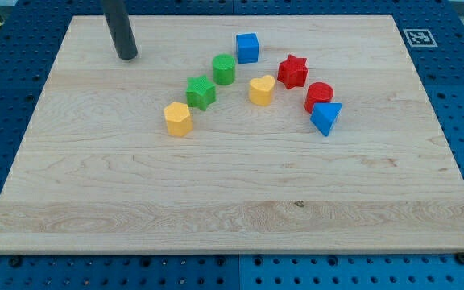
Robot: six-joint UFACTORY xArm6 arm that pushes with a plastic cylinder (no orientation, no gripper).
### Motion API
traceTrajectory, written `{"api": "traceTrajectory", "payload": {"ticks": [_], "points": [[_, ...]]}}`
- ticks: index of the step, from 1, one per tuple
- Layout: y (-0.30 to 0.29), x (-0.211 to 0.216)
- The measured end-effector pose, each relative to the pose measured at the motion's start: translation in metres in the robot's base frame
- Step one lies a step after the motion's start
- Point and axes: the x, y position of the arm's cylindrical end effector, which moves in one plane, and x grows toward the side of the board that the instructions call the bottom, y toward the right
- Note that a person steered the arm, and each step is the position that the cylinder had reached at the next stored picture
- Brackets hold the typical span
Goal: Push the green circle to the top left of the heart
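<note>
The green circle stands on the wooden board, just to the upper left of the yellow heart, with a small gap between them. My tip rests on the board in the upper left area, well to the left of the green circle and apart from every block. A green star sits just below and left of the green circle.
A blue cube lies above the heart. A red star, a red cylinder and a blue triangle lie to the heart's right. A yellow hexagon sits lower left. The board's edge borders a blue pegboard.
</note>
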Motion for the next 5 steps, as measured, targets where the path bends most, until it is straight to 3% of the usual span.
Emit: {"api": "traceTrajectory", "payload": {"ticks": [1, 2, 3, 5], "points": [[0.002, -0.025], [0.045, -0.064], [0.115, -0.085], [0.295, -0.073]]}}
